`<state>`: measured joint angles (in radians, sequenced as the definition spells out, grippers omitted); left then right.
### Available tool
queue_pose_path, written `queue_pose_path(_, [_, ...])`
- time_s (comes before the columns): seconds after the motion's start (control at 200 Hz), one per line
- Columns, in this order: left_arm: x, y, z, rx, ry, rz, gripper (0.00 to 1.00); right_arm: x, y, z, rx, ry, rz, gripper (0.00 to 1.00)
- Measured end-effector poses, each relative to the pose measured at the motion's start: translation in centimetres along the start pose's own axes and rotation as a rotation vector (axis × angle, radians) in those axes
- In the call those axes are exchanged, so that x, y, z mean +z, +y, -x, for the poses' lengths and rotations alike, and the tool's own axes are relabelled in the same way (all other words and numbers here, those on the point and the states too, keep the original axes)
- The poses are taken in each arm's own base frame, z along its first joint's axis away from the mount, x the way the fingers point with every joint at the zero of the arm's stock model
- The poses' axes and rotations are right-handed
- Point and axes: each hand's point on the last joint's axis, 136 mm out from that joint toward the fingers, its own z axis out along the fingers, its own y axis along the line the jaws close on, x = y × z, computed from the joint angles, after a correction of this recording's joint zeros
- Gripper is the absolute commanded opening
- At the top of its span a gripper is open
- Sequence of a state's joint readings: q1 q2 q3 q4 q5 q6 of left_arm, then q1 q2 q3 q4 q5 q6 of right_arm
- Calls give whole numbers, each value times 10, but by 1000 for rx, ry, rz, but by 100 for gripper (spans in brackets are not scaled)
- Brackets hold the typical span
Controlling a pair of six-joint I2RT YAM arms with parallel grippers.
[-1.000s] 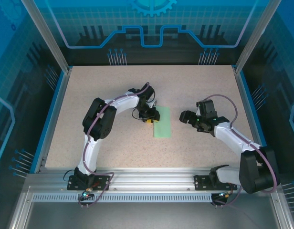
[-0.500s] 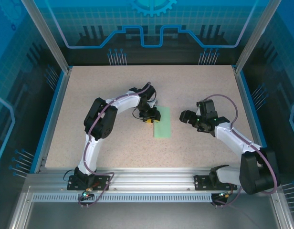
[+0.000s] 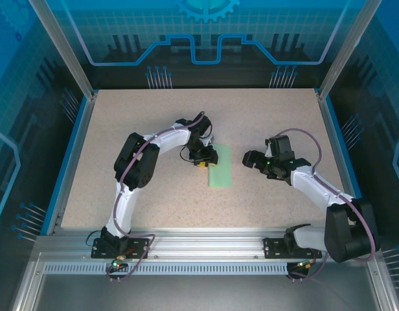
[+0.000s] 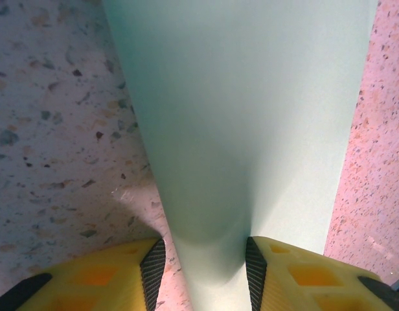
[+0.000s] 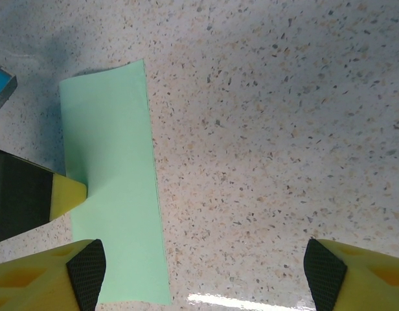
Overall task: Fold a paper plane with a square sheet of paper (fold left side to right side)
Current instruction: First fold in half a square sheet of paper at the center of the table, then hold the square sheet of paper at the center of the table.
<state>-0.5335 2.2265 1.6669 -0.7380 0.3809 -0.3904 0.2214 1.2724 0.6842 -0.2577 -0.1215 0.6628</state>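
The worktop is a pale, speckled stone-look slab, beige with dark flecks. A thin blue strip borders its left and right edges. A slotted aluminium rail runs along its near edge and carries both arm bases. Around it stands an enclosure of aluminium posts and blue translucent panels printed with circuit-style lines and a gear emblem at the back.

The square sheet of paper lies near the middle of the worktop. It shows as a narrow mint-green upright strip, long side running from far to near, plain and unmarked. In the right wrist view it lies flat, with crisp straight edges and a small shadow at its far corner.

The left gripper sits at the strip's left long edge, towards its far end. In the left wrist view the paper rises in a soft hump between the two yellow fingers. The hump does not fill the gap, and worktop shows between the left black pad and the paper's edge, so this pincer is part open, not yet clenched on the sheet.

The right gripper hangs over bare worktop to the right of the paper, apart from it. Its jaws are spread wide with nothing between them.
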Motion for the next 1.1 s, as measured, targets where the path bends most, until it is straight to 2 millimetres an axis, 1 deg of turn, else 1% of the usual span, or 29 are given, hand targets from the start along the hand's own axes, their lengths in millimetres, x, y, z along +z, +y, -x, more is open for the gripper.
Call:
queue_pose_path(0.23, [0,0,0,-1,0,0,42,9,2,-6,5,40,21,81])
queue_pose_path(0.32, [0,0,0,-1,1,0,42,12,2,-8,6,54,28,77])
queue_pose_path(0.415, [0,0,0,-1,2,1,42,18,5,-12,7,77,44,67])
queue_pose_path(0.68, [0,0,0,-2,3,5,42,49,22,-33,1,218,106,27])
queue_pose_path(0.745, [0,0,0,-2,3,5,42,56,28,-35,-4,241,119,20])
queue_pose_path(0.805, [0,0,0,-2,3,5,42,62,34,-37,-8,259,127,16])
queue_pose_path(0.93, [0,1,0,-2,3,5,42,75,43,-38,-23,286,138,10])
queue_pose_path(1.1, [0,0,0,-2,3,5,42,89,48,-45,-33,324,130,8])
